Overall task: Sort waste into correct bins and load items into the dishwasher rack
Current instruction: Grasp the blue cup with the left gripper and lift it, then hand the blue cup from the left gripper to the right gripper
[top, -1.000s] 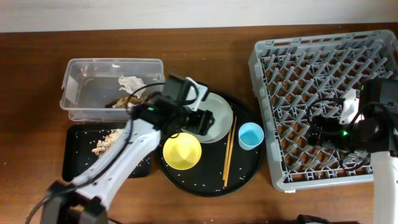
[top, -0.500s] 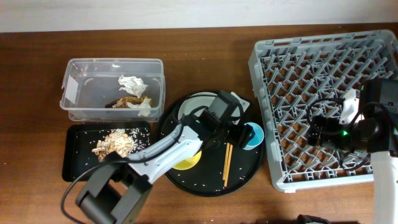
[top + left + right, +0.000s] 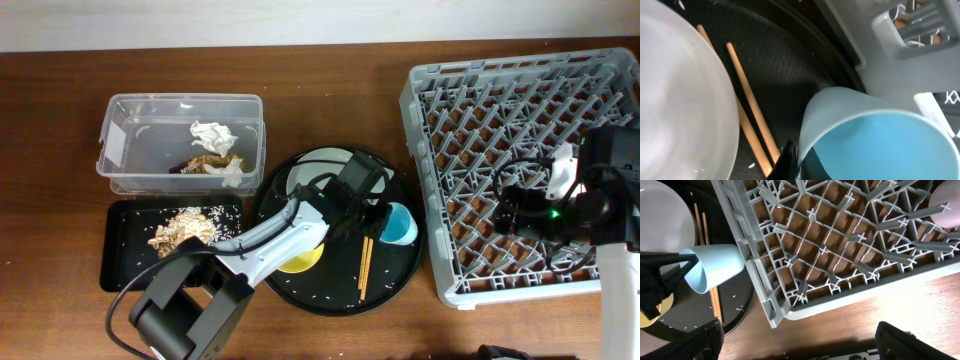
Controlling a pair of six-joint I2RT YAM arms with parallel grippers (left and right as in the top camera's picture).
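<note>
My left gripper [image 3: 383,222] [image 3: 798,161] is shut on the rim of the light blue cup [image 3: 401,224] [image 3: 875,135] [image 3: 716,266], one finger outside the wall and one inside. The cup leans over on the round black tray [image 3: 395,275]. Beside it lie the wooden chopsticks [image 3: 365,264] [image 3: 752,107], the pale plate [image 3: 312,176] [image 3: 680,100] and the yellow bowl [image 3: 300,262], half hidden under my arm. My right gripper [image 3: 797,330] hangs wide open over the near edge of the grey dishwasher rack [image 3: 470,110] [image 3: 790,240]. A pink cup [image 3: 946,204] stands in the rack.
The clear tub [image 3: 120,150] at the back left holds white tissue [image 3: 212,135] and a brown wrapper [image 3: 203,164]. In front of it the shallow black tray [image 3: 120,262] holds rice scraps and a pile of loose tan food scraps. Rice grains dot the round tray.
My left arm swung right from over the plate to the blue cup, and its gripper closed on the rim, tipping the cup. The right arm has not moved.
</note>
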